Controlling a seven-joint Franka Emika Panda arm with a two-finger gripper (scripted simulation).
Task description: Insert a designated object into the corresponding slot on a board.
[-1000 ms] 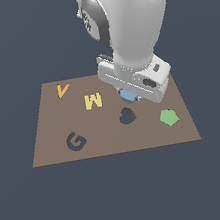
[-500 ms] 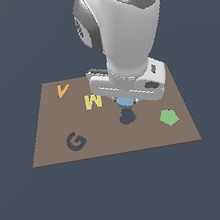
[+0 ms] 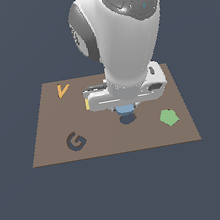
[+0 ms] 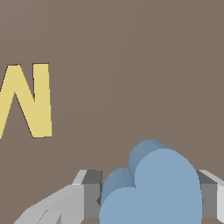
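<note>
Exterior view: the white Panda arm stood over the flat brown rectangular board (image 3: 51, 142), its tool (image 3: 126, 110) lowered near the board's centre. The small light-blue heart-shaped block (image 3: 125, 109) showed just beneath the tool body, directly above the dark heart-shaped slot (image 3: 128, 120), of which only the lower part was visible; whether the block touched the slot could not be told. From the slot, the dark G-shaped cutout (image 3: 76, 141) lay at about 8 o'clock, the green pentagon piece (image 3: 169, 117) near 3 o'clock, and the orange V-shaped piece (image 3: 62, 90) at about 10 o'clock, well apart. A sliver of the yellow M-shaped piece (image 3: 87, 104) showed at the tool's edge, on the exterior view's left.

Wrist view: the tool (image 4: 151, 199) was closed on the light-blue heart (image 4: 153, 188), with one grey finger (image 4: 89, 194) pressed against each flank. The yellow M (image 4: 30, 100) lay flat on the brown board surface (image 4: 131, 65), apart from the held block.
</note>
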